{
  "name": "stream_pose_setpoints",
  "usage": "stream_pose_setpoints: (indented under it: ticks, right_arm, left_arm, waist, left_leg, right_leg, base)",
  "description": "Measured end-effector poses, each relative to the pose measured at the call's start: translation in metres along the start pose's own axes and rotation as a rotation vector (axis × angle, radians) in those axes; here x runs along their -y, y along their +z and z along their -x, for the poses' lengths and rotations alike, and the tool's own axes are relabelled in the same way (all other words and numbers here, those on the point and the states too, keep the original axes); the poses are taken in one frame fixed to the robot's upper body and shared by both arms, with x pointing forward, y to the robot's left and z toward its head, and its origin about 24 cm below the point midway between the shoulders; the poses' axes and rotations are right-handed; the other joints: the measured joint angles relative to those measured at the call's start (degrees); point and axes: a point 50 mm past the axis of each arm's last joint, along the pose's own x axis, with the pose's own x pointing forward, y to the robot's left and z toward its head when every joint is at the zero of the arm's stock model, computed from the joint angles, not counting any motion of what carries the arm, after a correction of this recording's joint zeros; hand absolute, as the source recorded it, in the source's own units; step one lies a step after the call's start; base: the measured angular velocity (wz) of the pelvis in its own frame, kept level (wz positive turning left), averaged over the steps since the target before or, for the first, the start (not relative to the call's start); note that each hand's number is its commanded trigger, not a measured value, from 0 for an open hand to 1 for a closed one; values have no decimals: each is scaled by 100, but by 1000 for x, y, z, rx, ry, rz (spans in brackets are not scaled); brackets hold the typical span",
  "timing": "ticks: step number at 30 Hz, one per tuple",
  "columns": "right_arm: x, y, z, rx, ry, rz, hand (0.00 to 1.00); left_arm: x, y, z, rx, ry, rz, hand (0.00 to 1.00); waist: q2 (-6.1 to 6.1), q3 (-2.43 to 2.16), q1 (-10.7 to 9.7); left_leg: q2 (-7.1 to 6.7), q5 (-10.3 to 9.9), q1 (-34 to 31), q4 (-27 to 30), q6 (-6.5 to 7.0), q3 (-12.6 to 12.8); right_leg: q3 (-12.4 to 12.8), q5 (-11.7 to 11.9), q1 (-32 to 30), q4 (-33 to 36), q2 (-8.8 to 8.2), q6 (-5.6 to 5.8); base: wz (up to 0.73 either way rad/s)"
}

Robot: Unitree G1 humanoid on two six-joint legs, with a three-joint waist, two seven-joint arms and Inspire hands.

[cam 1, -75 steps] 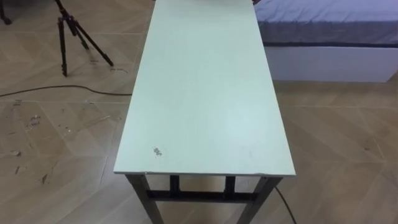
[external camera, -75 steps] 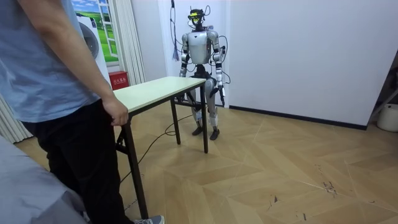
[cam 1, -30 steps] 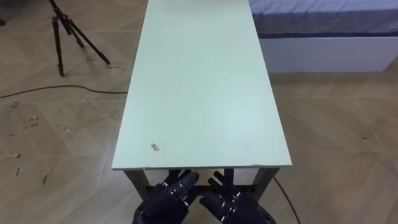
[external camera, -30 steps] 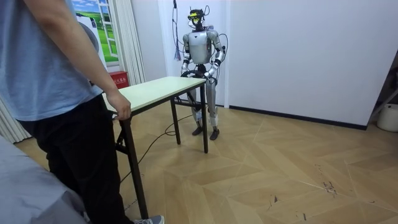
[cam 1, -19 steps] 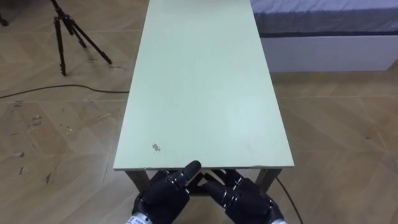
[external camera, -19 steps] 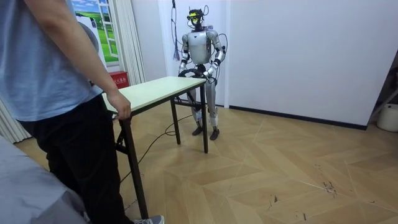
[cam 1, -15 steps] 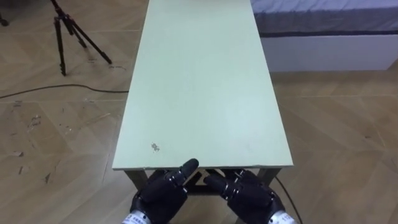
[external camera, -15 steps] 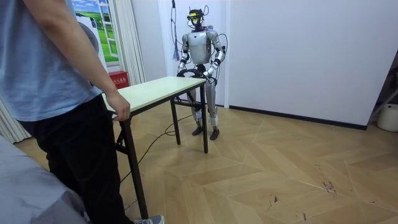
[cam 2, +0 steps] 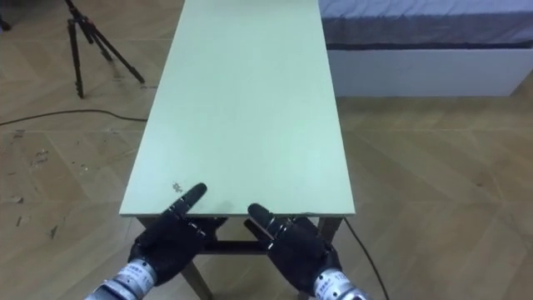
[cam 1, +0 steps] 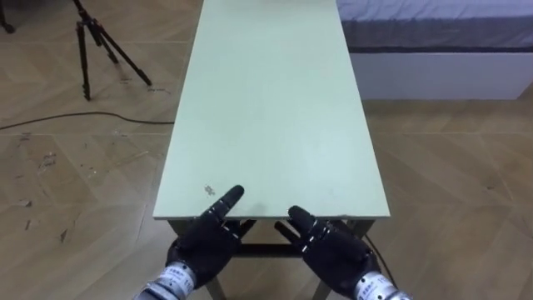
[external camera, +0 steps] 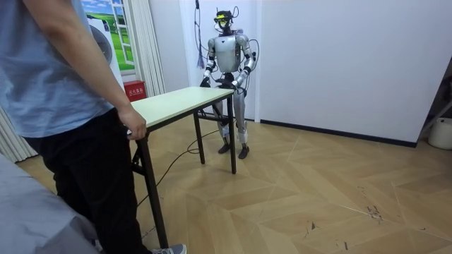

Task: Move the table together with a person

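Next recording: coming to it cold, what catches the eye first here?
A long pale-green table runs straight away from the robot, with its left hand and right hand side by side at the near short edge. In the room view, a person's hand rests on the opposite end, at that view's left. A tripod stands left of the table, a bed to its right.

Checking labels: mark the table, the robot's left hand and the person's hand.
table (cam 1: 268, 108), left eye view, bare top.
left hand (cam 1: 201, 247), left eye view, back of hand.
person's hand (external camera: 134, 128), room view, knuckles.
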Motion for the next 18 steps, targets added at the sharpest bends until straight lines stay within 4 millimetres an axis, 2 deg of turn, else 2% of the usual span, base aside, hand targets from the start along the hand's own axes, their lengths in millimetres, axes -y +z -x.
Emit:
stream_pose_setpoints:
  ticks: [5, 8, 15, 18]
  right_arm:
    - [-2, 9, -5, 36, -57, -85, 0]
    - [-2, 17, -6, 95, -80, -146, 0]
    - [-8, 14, -14, 157, -92, -352, 0]
    - [-10, 14, -15, 169, -105, -388, 0]
  left_arm:
    - [3, 5, -6, 31, 34, 47, 0]
    - [5, 3, -9, 40, 43, 85, 0]
    - [6, 0, -12, 62, 80, 152, 0]
    - [6, -1, -12, 62, 92, 162, 0]
  waist:
    - [10, 10, 3]
    - [63, 34, 2]
    - [137, -2, -14]
    - [164, -17, -15]
  left_leg:
    - [-5, 1, -20, 42, 2, 5]
    - [-2, 2, -19, 43, 2, 3]
    - [11, 1, 7, 42, 2, 11]
    - [10, 2, 12, 44, 2, 10]
  right_leg:
    - [0, 9, -7, -5, -3, 5]
    - [17, 10, -10, -1, 2, 3]
    - [89, 16, 0, 1, 61, -8]
    - [100, 24, 6, 1, 61, -7]
  base:
    - [-1]
    - [0]
    - [-1]
    - [0]
